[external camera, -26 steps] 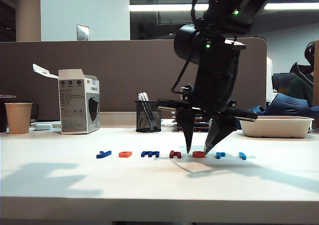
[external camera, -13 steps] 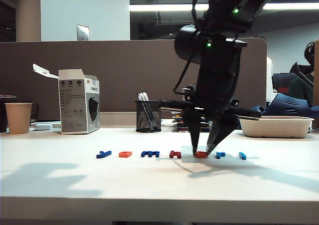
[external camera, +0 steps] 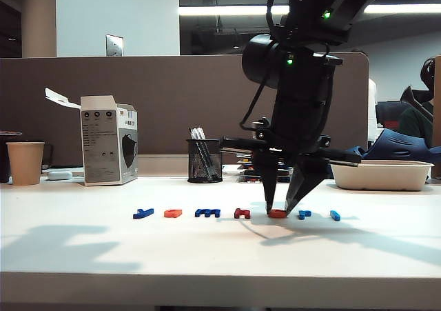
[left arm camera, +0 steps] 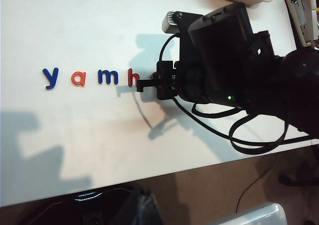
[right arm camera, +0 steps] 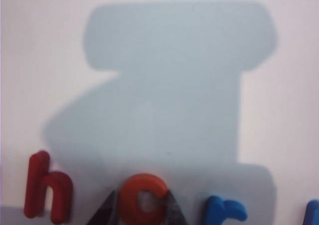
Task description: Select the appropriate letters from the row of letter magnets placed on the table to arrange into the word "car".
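Broadly, the white table carries everything, and the right arm stands tall over its middle. Behind sit a carton, a white tray, a mesh pen holder and a paper cup. The right gripper points straight down, its fingertips closed against both sides of the orange-red "c", which lies flat on the table. In the row the "c" sits between the dark-red "h" and the light-blue "r" (the orange "a" is further left, between "y" and "m"). The left gripper is out of sight.
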Available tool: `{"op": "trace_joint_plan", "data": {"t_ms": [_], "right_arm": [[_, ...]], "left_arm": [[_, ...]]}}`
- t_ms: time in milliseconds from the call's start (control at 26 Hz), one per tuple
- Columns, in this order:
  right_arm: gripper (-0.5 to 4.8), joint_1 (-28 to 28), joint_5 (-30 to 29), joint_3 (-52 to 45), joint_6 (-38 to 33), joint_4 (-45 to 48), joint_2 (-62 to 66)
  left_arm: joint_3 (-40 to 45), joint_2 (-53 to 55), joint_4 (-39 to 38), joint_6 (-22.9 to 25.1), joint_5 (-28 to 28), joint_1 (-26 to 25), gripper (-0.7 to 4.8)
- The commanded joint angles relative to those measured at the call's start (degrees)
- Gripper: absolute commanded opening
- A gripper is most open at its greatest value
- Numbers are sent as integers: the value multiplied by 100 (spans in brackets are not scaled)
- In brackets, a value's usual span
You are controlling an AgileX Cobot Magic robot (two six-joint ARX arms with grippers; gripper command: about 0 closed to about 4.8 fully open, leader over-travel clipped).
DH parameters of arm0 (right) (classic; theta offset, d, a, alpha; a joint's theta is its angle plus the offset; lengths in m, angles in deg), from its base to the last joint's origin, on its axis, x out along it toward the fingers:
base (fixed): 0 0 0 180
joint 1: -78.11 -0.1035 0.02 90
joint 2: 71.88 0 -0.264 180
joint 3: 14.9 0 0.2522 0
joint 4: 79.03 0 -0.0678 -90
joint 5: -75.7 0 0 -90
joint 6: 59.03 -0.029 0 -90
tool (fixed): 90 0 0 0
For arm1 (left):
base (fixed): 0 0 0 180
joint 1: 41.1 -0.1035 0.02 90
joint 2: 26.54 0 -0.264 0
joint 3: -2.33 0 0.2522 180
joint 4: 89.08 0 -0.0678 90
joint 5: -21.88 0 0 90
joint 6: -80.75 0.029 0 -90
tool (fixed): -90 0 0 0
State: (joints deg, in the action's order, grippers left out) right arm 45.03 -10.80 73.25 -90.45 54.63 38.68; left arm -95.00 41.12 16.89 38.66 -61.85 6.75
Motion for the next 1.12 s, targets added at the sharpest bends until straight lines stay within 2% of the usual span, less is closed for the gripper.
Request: {"op": "trace_joint_plan", "data": {"t_ms": [39,809,963,1117], "right_arm": [[74,-26,-490,-133,-9,-575,153],[74,-166,-494,-133,-7,-1263,-101],[74,-278,-494,-133,-9,-1255,-232],[74,-638,-494,-133,-63,-1128,-297]], "left_arm": [[-13,-13,37,4,17,-4,-5],[-13,-15,37,4,17,-4,-5],[-13,-15,39,4,17,-4,-5],[-13,-13,37,7,17,-4,-5]]}}
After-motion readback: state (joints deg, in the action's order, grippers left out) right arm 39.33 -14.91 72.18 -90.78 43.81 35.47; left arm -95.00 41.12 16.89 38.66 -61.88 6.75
